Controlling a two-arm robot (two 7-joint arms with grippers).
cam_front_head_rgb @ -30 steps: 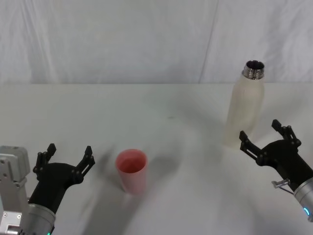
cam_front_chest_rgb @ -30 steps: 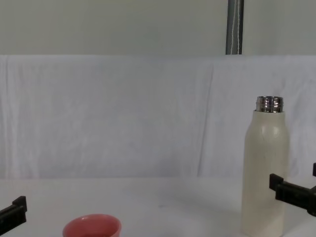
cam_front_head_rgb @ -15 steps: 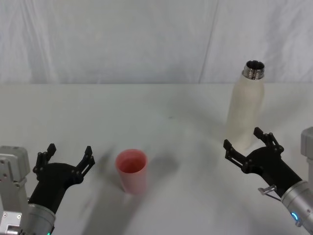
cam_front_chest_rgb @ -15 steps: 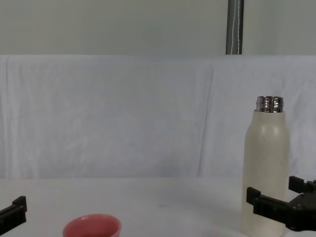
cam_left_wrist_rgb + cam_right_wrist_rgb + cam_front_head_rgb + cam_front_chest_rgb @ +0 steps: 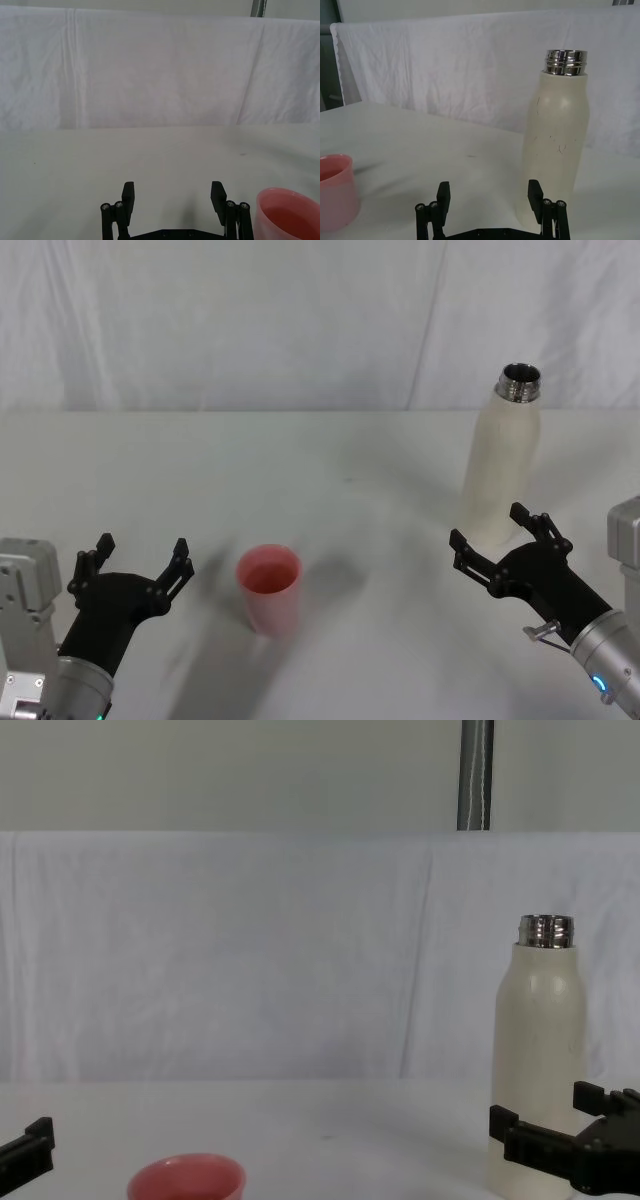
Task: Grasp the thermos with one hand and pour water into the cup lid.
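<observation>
Right gripper (image 5: 500, 547) is held with fingers spread, nothing between them; the thermos (image 5: 501, 462) stands upright just beyond, at 12 o'clock, uncapped. Cup lid sits well apart at 9 o'clock; contents cannot be told. Left gripper (image 5: 137, 565) is parked, spread, beside it.

Your worktop (image 5: 330, 450) is a plain white surface running wide across the head view, evenly lit, with soft shadows and one small dark speck (image 5: 348, 479) near its middle. Behind it you have a white cloth backdrop (image 5: 250, 950) hanging in loose vertical folds along the far edge. From the chest view you can see a pale grey-green wall (image 5: 230, 775) rising above the cloth, and a grey metal pole (image 5: 476, 775) standing upright against it toward the right.
</observation>
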